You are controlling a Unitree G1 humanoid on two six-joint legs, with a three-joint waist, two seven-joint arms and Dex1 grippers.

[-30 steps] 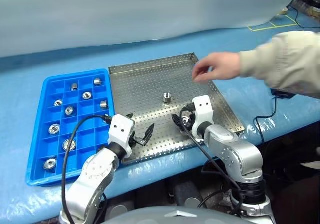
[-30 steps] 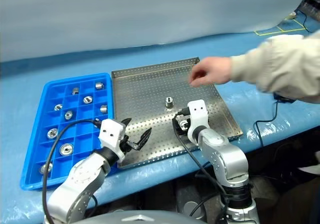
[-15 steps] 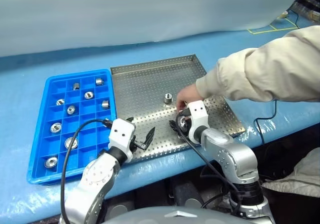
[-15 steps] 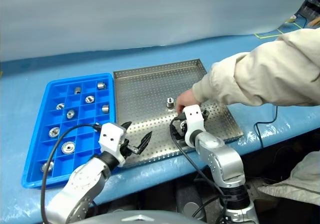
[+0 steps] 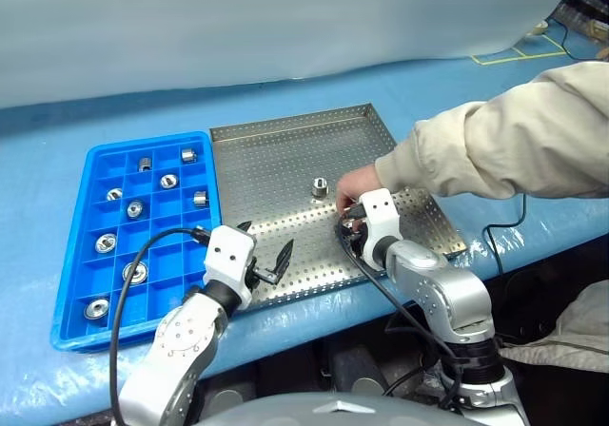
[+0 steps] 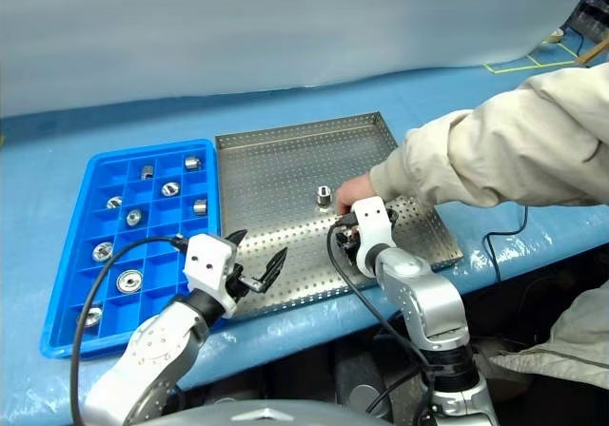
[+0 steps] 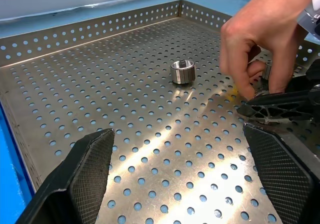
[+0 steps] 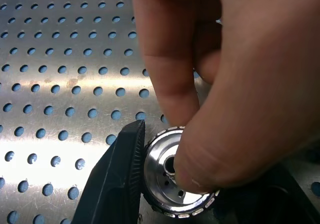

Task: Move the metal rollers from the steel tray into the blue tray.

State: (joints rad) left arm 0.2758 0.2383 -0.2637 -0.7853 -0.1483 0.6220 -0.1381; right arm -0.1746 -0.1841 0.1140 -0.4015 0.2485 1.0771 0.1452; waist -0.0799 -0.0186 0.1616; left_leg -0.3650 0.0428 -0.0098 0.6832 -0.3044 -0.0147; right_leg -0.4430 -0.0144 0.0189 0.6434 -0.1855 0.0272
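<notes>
Roller (image 8: 175, 171) now between my right gripper (image 5: 354, 228) fingers, closing on it; person's hand (image 5: 354, 183) reached in, pinching it; left gripper (image 5: 264, 251) stays open.

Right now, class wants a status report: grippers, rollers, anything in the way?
Left gripper open, idle. Right gripper closing around a metal roller on the steel tray. Person's hand on that roller, in the way. One roller loose mid-tray.

Table (image 5: 285, 84): blue covering. Lying directly on it, side by side and touching: blue tray (image 5: 78, 245) at left, steel tray (image 5: 276, 160) at right. Black cable (image 5: 502, 226) at right edge.
</notes>
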